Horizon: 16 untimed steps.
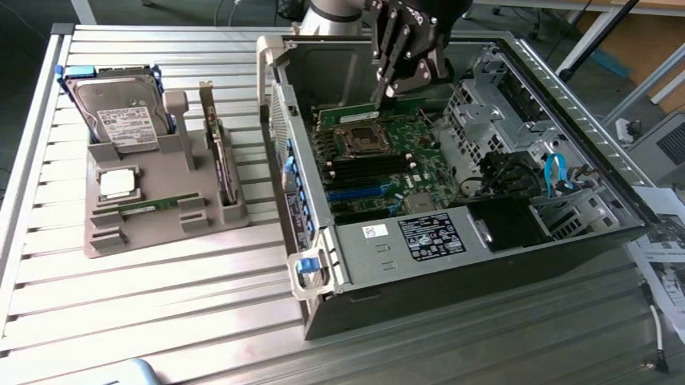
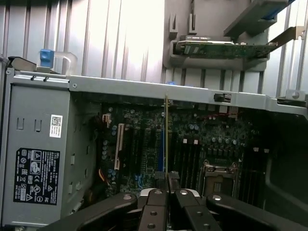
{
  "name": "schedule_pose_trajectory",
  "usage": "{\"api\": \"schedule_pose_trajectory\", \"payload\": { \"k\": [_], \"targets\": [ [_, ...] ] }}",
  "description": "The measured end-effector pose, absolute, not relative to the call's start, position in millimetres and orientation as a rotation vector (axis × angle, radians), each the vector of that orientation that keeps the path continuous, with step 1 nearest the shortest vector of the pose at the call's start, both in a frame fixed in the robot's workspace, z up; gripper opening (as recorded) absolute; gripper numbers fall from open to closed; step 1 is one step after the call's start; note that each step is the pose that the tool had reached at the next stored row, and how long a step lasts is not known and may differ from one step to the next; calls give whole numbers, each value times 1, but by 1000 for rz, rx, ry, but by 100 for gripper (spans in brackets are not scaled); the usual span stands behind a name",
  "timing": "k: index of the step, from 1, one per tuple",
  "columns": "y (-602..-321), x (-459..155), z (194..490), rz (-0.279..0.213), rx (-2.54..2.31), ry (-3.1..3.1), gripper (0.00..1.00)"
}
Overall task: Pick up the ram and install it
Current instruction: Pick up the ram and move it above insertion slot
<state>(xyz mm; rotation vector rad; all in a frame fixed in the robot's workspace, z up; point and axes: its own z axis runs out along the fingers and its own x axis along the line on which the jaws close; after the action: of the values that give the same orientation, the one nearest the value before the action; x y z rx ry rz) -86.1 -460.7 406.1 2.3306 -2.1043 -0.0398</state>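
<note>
Exterior view first, and the biggest thing out there is the slatted metal table (image 1: 160, 321), spreading right across the picture. On it, from the centre out to three o'clock, lies the open computer case (image 1: 428, 301) with its side off and the green motherboard (image 1: 402, 172) facing up. Over at nine o'clock, just beside the case, sits the grey holder tray (image 1: 150, 233).

Up at twelve o'clock the gripper (image 1: 386, 92) hangs down into the case, at twelve o'clock of the processor socket (image 1: 358, 138).

Back to the tray: the hard drive (image 1: 123, 112) leans at its twelve o'clock end. The expansion card (image 1: 220, 160) stands on edge along its three o'clock side. The silver processor (image 1: 118, 183) lies flat at six o'clock of the drive.

Now the wrist view, and there it is. The claw is pressed almost together, pinching the ram (image 2: 166, 134). We see the stick edge-on as a thin pale line, held out over the motherboard and running alongside the long dark slots (image 2: 185, 159). Whether its far edge touches the board, I cannot tell.
</note>
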Motion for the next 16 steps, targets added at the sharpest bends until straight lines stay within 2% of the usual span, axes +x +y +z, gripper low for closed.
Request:
{"api": "schedule_pose_trajectory", "payload": {
  "k": [16],
  "targets": [
    [-461,-43,406,-40,2331,-2104,12]
  ]
}}
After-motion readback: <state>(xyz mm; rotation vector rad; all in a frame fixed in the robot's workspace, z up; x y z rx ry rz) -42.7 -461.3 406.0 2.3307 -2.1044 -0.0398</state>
